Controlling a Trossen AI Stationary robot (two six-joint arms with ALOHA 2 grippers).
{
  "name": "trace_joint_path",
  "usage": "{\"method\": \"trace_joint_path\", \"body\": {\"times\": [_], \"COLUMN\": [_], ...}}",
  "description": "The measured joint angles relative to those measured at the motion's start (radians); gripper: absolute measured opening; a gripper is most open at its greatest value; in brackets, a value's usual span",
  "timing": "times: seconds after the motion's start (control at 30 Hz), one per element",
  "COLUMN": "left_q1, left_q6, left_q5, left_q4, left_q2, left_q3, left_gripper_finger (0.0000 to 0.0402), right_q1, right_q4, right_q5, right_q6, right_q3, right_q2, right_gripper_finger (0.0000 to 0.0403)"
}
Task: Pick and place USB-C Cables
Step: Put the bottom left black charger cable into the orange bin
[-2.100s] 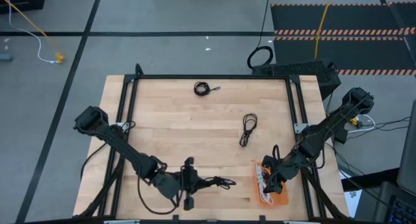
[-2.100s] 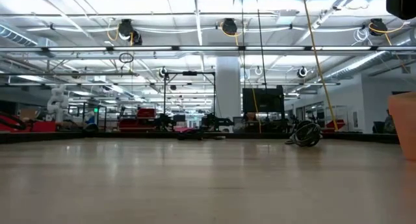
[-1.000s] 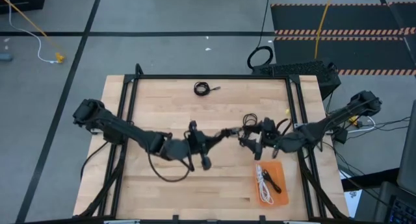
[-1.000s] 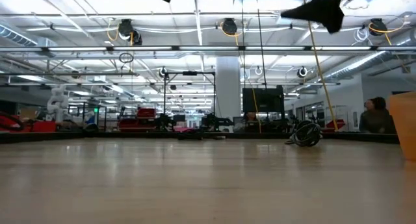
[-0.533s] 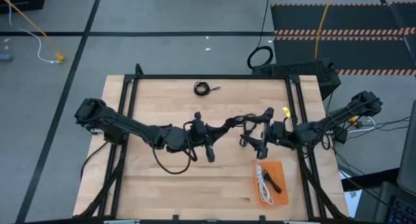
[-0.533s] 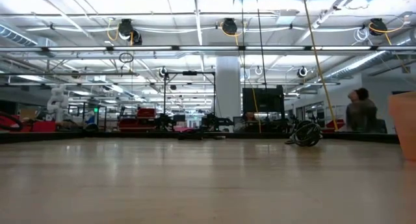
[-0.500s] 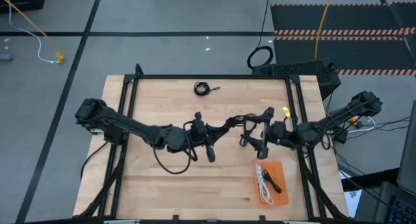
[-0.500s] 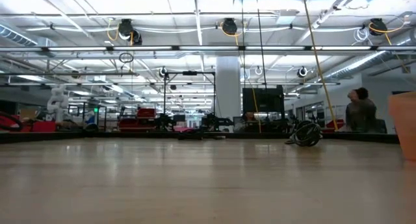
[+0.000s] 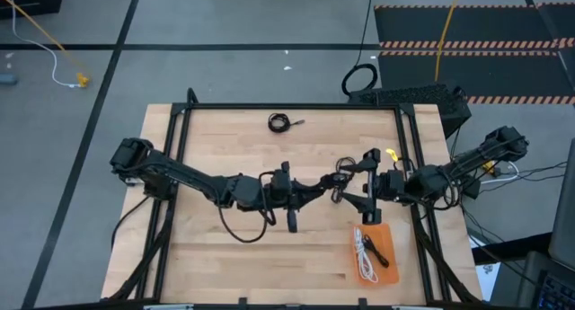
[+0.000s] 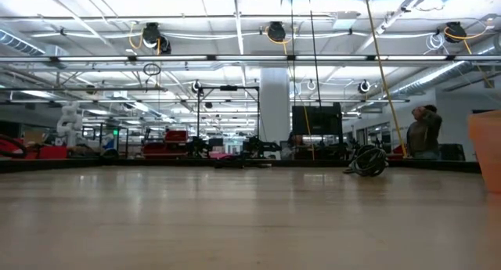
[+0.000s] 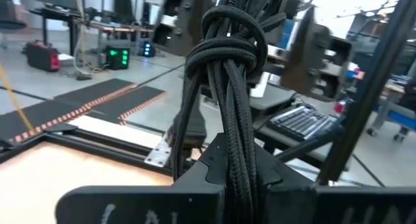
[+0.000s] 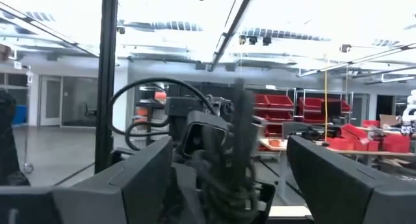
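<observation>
So, my left gripper (image 9: pixel 316 188) is up over the middle of the table (image 9: pixel 225 148), clamped on a black cable (image 11: pixel 224 87). The bundle runs straight up between my fingers, knotted near its top, and it's light and floppy, so the loose loops will swing if I jerk around. I'd guess the tied waist is the best place to grab it, since that's the only bit that keeps its shape.

My right gripper (image 9: pixel 352 186) faces the left one, nearly nose to nose. Its fingers are spread wide, with the bundle sitting in the gap between them and nothing pinched yet. Looks like a handover to me.

Another black cable (image 9: pixel 345 172) lies on the wood just beside both grippers, and a coiled one (image 9: pixel 279 122) sits near the far edge. The orange tray (image 9: pixel 388 234) by my right arm already has a white cable (image 9: pixel 364 250) and a black one (image 9: pixel 378 252) in it.
</observation>
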Motion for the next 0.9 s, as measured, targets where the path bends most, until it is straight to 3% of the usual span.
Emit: {"method": "trace_joint_path", "body": {"times": [0.2,0.47,0.57,0.7,0.9], "left_q1": [0.001,0.001,0.0,0.0,0.0], "left_q6": [-0.001,0.032,0.033,0.033,0.033], "left_q5": [0.041,0.054,0.055,0.055,0.056], "left_q4": [0.0,0.0,0.0,0.0,-0.027], "left_q2": [0.0,0.0,0.0,0.0,0.0], "left_q3": [0.0,0.0,0.0,0.0,0.0], "left_gripper_finger": [0.0019,0.0012,0.0031,0.0064,0.0074], "right_q1": [0.0,-0.016,-0.024,-0.027,-0.026], "right_q4": [0.0,0.015,0.014,0.014,-0.021], "right_q5": [0.0,-0.003,-0.003,-0.001,0.003], "right_q6": [0.0,0.058,0.075,0.075,0.084], "right_q3": [0.0,0.0,0.0,0.0,0.0], "right_q2": [0.0,0.0,0.0,0.0,-0.006], "right_gripper_finger": [0.0226,0.0078,0.0021,0.0014,0.0008]}}
